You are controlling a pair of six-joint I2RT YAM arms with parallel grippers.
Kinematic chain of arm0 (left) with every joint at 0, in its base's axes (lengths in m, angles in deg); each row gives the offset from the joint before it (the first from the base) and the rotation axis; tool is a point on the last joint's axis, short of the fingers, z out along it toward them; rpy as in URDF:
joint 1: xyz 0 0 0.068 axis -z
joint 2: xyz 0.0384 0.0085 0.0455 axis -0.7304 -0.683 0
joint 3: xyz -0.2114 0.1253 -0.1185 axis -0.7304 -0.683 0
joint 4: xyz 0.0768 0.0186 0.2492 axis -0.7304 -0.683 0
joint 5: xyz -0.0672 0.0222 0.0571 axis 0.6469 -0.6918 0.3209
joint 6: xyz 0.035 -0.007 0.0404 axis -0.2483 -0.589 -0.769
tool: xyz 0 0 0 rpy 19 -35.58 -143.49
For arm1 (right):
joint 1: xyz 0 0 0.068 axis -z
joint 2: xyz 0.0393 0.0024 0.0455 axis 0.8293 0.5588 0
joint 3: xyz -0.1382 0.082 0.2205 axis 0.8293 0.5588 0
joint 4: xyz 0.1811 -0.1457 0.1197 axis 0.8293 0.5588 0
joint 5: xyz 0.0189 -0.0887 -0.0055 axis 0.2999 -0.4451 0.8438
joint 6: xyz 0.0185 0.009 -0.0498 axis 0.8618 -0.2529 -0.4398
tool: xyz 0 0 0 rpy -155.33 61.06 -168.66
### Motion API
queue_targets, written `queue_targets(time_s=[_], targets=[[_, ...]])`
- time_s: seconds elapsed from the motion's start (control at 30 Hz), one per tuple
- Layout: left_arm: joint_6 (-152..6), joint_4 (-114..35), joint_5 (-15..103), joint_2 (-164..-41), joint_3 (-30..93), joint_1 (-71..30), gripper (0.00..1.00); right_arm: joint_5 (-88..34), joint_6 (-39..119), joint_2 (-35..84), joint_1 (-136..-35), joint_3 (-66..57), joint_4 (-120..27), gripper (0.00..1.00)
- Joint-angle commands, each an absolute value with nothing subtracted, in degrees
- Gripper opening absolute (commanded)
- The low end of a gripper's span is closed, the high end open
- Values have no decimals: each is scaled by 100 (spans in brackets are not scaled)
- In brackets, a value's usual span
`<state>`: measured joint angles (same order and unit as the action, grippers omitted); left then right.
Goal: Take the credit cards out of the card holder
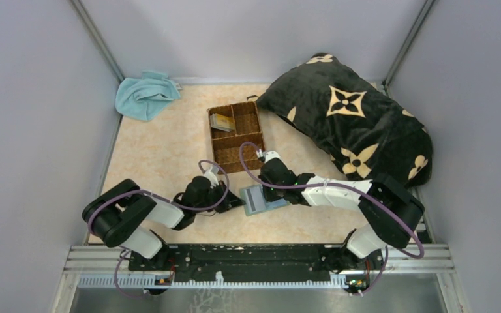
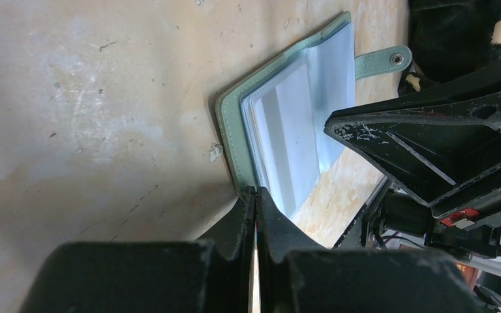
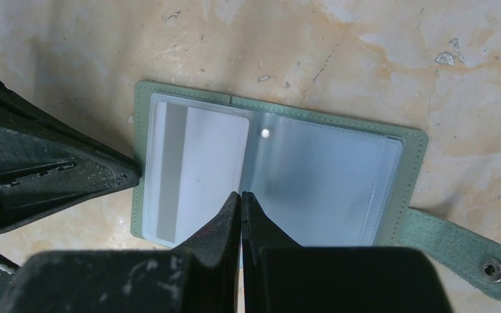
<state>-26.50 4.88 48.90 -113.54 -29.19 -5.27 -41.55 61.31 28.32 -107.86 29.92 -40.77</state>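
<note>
The grey-green card holder (image 1: 256,199) lies open and flat on the table between my two arms, its pale blue pockets facing up. A greyish credit card (image 3: 199,169) with a darker stripe sits inside the pocket on the left arm's side, also seen as the card (image 2: 286,130). My left gripper (image 2: 256,190) is shut on the holder's (image 2: 231,137) outer edge. My right gripper (image 3: 241,193) is shut with nothing between its tips, which rest on the holder's (image 3: 333,176) middle fold. A tan-gold card (image 1: 222,122) lies in the wicker basket.
The brown three-part basket (image 1: 235,156) stands just behind the holder. A black cushion with tan flowers (image 1: 352,124) fills the back right. A light-blue towel (image 1: 145,94) lies at the back left. The holder's snap strap (image 3: 470,254) sticks out sideways.
</note>
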Motion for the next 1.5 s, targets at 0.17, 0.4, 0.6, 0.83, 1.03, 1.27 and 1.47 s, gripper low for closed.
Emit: queue_targets(time_s=[0.17, 0.4, 0.6, 0.83, 1.03, 1.27, 1.47], targets=[[-2728, 584, 4937, -11459, -2764, -464, 6, -4069, 6165, 2874, -10793, 3021, -4436, 0], [-2748, 465, 5010, -11407, -2631, -464, 6, -4079, 6235, 2831, -10793, 3093, -4458, 0], [-2772, 144, 4952, -11001, -2639, -464, 6, -4140, 6226, 2810, -10788, 3086, -4417, 0], [-2886, -79, 4904, -10950, -2578, -463, 6, -4120, 6226, 2821, -10793, 3077, -4416, 0], [-2781, 309, 5046, -11282, -2560, -464, 6, -4129, 6218, 2806, -10789, 3083, -4385, 0], [-2756, 459, 5135, -11449, -2478, -458, 6, -4105, 6230, 2825, -10790, 3123, -4401, 0], [-2750, 533, 5199, -11581, -2412, -456, 6, -4088, 6243, 2836, -10796, 3138, -4413, 0]])
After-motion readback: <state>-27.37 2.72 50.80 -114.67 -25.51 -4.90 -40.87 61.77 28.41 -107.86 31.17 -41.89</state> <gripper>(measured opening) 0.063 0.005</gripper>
